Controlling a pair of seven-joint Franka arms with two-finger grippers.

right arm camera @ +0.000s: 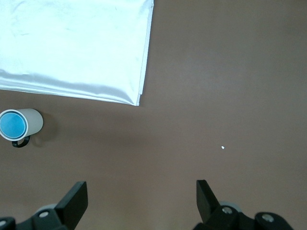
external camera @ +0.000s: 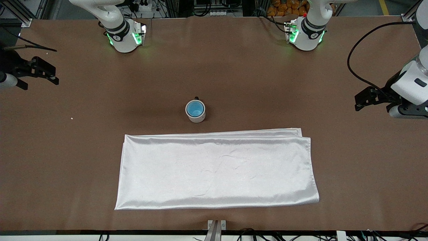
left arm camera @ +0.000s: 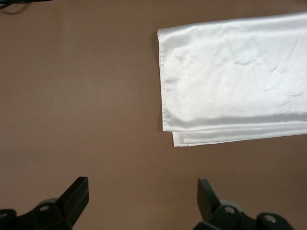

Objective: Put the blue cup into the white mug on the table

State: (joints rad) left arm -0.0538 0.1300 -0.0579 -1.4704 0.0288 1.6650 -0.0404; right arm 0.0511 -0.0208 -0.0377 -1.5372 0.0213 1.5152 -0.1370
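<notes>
Lighting even and fairly bright, overhead, w/ no hard shadows. Table (external camera: pixel 301 83) reads matte brown, a bit darker around the mug (external camera: pixel 196 113), which casts only a soft, faint shadow. White cloth (external camera: pixel 217 170) is shiny: glare along its lower fold in front view, bright sheen bands near its edge in both wrist views, some detail blown out. Green glow from arm base lights (external camera: pixel 135 38) spills onto table. Front view sharp; gripper fingers (left arm camera: pixel 74 199) slightly soft in wrist views.
</notes>
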